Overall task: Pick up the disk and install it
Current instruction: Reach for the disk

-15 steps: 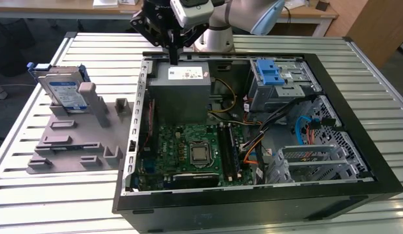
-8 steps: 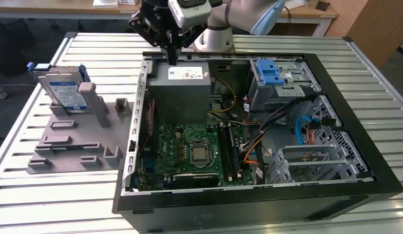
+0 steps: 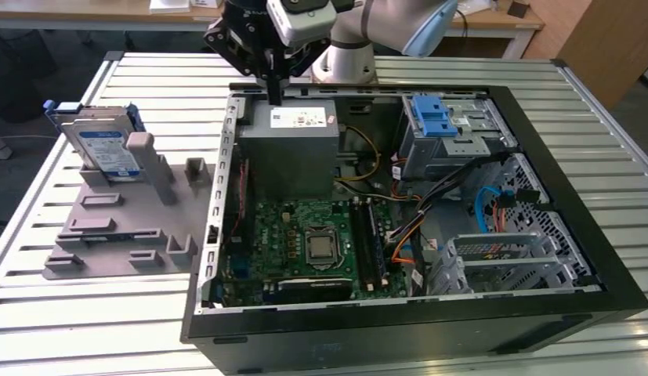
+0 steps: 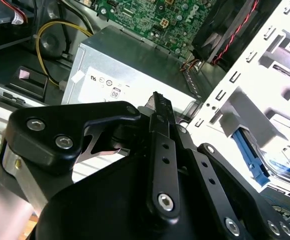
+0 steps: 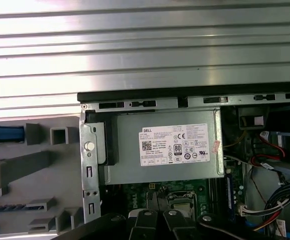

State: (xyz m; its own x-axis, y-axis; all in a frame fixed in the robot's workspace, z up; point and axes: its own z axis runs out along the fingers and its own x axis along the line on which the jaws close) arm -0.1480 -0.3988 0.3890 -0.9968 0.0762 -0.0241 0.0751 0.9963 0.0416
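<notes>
The disk [image 3: 102, 146] stands upright in the grey moulded holder [image 3: 125, 227] at the exterior view's left, silver with a white-and-blue label and a blue frame. Its blue edge also shows in the first wrist view [image 5: 4, 134] and the second wrist view [image 4: 249, 156]. My gripper [image 3: 273, 99] hangs over the far rim of the open computer case [image 3: 574, 258], just above the grey power supply box [image 3: 292, 149], well to the right of the disk. Its fingers [image 4: 158, 100] are shut together, with nothing between them.
Inside the case lie a green motherboard [image 3: 302, 243], bundled cables [image 3: 491, 204], a drive bay with a blue latch [image 3: 439, 117] and a metal drive cage [image 3: 501, 258]. Case and holder rest on a slatted metal table [image 3: 146, 70]. The holder's upright posts [image 3: 142, 153] stand beside the disk.
</notes>
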